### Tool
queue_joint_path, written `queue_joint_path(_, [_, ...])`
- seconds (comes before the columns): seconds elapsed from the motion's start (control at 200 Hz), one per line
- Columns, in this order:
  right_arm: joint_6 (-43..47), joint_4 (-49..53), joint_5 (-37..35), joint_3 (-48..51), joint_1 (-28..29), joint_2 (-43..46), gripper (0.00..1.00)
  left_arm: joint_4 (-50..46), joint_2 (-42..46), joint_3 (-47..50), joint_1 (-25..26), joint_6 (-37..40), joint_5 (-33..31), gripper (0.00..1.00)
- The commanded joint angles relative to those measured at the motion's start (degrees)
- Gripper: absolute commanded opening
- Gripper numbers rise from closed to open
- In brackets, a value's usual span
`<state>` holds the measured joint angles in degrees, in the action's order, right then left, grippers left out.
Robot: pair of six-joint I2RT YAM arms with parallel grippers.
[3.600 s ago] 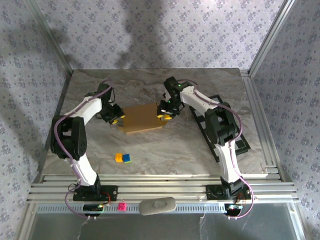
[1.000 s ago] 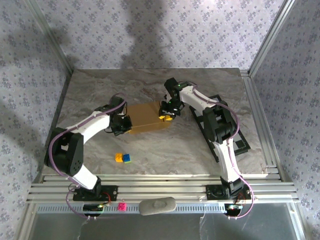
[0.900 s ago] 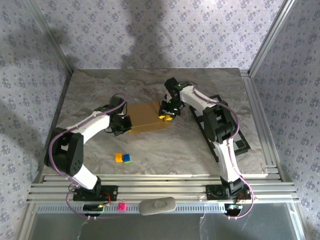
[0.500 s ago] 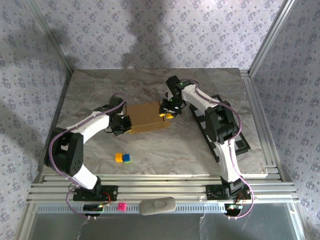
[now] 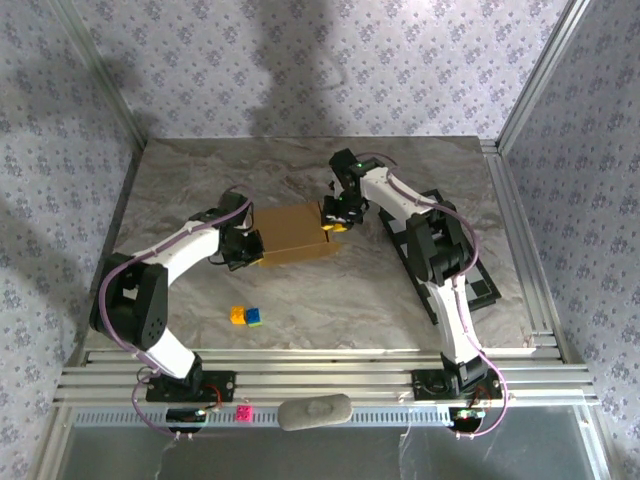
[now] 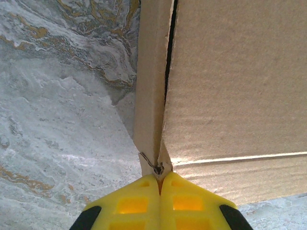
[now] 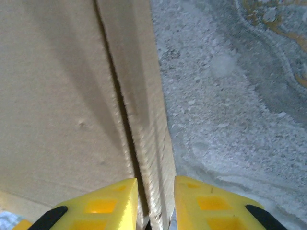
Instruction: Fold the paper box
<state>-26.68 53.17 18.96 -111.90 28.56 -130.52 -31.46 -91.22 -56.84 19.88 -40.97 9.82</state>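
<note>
The paper box (image 5: 292, 230) is seen folded into a shallow closed block, lying flat a little beyond the middle of the table (image 5: 300, 170), well apart from every edge. Its long axis is laid left to right, roughly along the near edge of the table. It is turned slightly, so that the right end is set a little farther back than the left. The broad tan top face is turned upward and a narrow front wall is turned toward the arms.

In the left wrist view a dark slit is seen between the top panel and the left end wall, which stands slightly away from it. The left gripper (image 5: 246, 249) is set against the near left corner of the box. Its yellow fingers (image 6: 132, 205) are pressed together with nothing between them, and their tips are touching the lower end of that slit.

The right gripper (image 5: 331, 222) is placed at the right end of the box. The upright end wall is taken between its fingers (image 7: 108, 203), and the narrow gap is almost wholly filled by cardboard.

Two small blocks (image 5: 246, 316), one yellow and one blue and green, are lying side by side nearer the near edge. A dark flat panel (image 5: 480, 285) is lying along the right edge.
</note>
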Motion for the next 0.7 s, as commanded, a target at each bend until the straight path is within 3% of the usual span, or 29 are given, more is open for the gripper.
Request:
queue_joint_path(0.0, [1.75, 2.89, -3.34, -3.15, 0.60, -2.33, 0.26, -3.03, -1.94, -0.33, -0.54, 1.18, -1.14, 0.00])
queue_joint_path(0.34, [1.32, 4.13, -4.65, -5.79, 2.36, -4.82, 0.14, -3.45, -2.11, -1.61, -0.54, 1.46, -1.04, 0.02])
queue_joint_path(0.53, [-0.26, 7.25, -6.68, -7.25, 2.62, -4.82, 0.00, -5.03, 0.34, -3.70, -0.56, 0.99, -0.98, 0.27])
queue_joint_path(0.695, [-0.93, 10.78, -5.68, -8.48, 2.60, -4.97, 0.00, -8.20, 3.94, -7.42, -0.63, 0.25, -0.46, 0.50])
